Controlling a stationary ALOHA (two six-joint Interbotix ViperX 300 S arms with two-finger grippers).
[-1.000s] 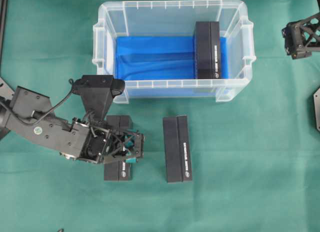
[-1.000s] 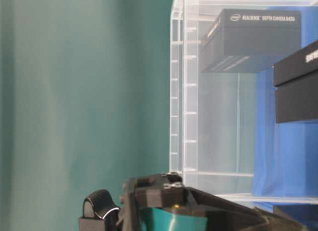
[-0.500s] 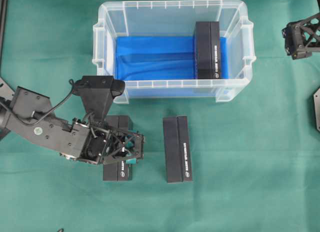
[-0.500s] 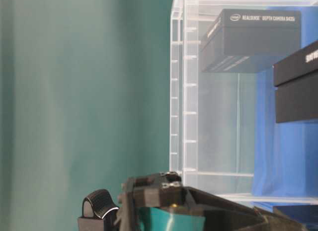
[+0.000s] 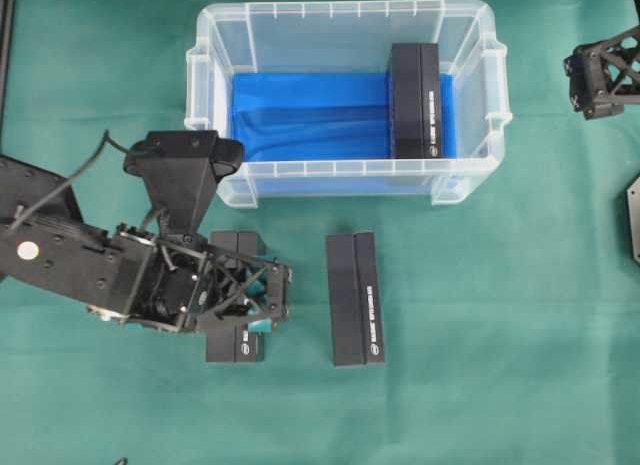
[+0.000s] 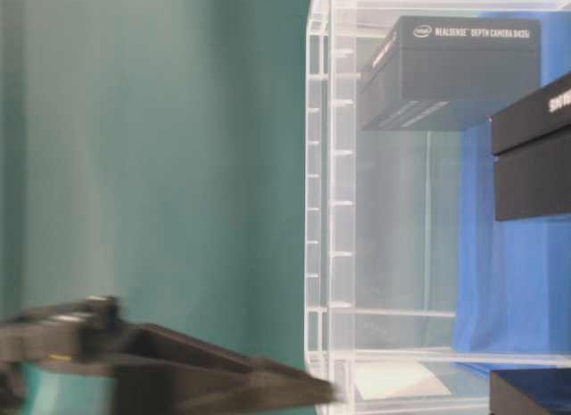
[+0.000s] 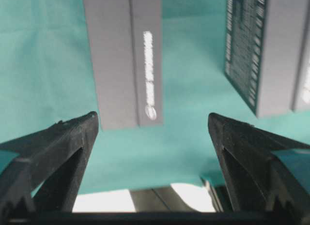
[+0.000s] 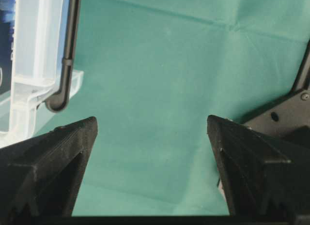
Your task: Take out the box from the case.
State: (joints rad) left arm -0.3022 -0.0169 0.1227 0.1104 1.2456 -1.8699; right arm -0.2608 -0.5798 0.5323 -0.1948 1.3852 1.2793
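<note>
My left gripper gapes wide and empty over a box set down outside — one box remains in the case; my right gripper waits open, holding nothing.

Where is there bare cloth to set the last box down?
Right of the middle box, in front of the case, the cloth is bare. It is crowded at front left: left gripper over another box. One box remains inside.

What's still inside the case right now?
One black box stands against the right end of the case, on the blue lining. Nothing else shows on the lining. What lies under the lining or the box is covered.
</note>
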